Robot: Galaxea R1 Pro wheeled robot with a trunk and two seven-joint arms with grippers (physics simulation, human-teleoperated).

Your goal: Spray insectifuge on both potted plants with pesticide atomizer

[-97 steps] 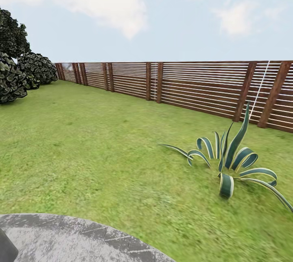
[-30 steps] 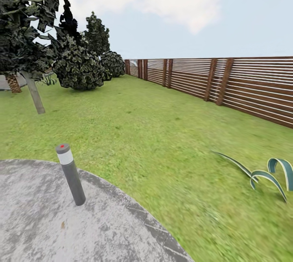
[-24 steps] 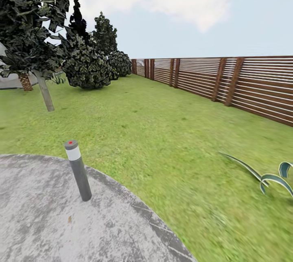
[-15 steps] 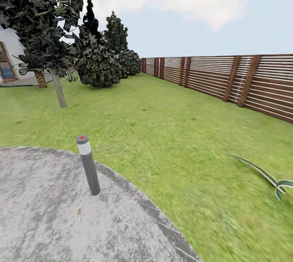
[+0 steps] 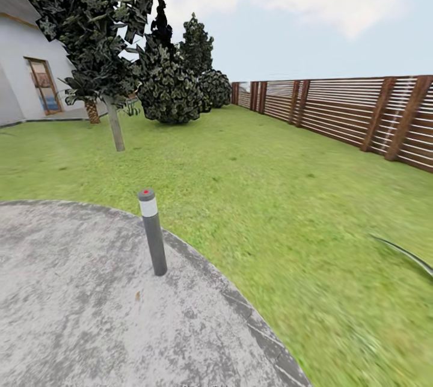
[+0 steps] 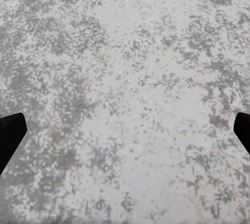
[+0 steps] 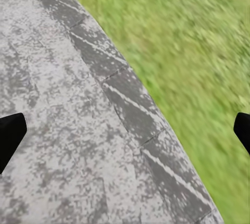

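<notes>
Garden: green lawn (image 5: 252,182) runs from the paving out to 12 o'clock, under a blue sky with white cloud.
Paving: a round grey paved patch (image 5: 72,309) takes the head view from 6 to 9 o'clock, its curved edge of darker stones meeting the grass.
Post: a grey post (image 5: 153,232) with a white band and a red dot on top stands upright on the patch, just inside its edge, near the middle of the head view.
Fence: a slatted brown wooden fence (image 5: 361,113) runs along the lawn at 2 to 3 o'clock and recedes toward 12.
Trees: a dark leafy tree (image 5: 96,20) on a thin grey trunk stands at 11 o'clock, with rounded dark shrubs (image 5: 174,89) and tall conifers behind it.
House: a white wall with a doorway (image 5: 43,85) shows at 10 o'clock, past the tree.
Leaf: one long striped leaf tip (image 5: 406,253) pokes in at 4 o'clock.
Left tool: the left tool (image 6: 125,130) looks straight down on mottled grey paving, dark fingertips (image 6: 10,130) at opposite edges, spread wide, nothing between them.
Right tool: the right tool (image 7: 125,130) hangs over the patch's edge (image 7: 130,109), grass beyond, fingertips (image 7: 10,130) also wide apart and empty.
Task's things: atomizer and potted plants not in these pictures.
</notes>
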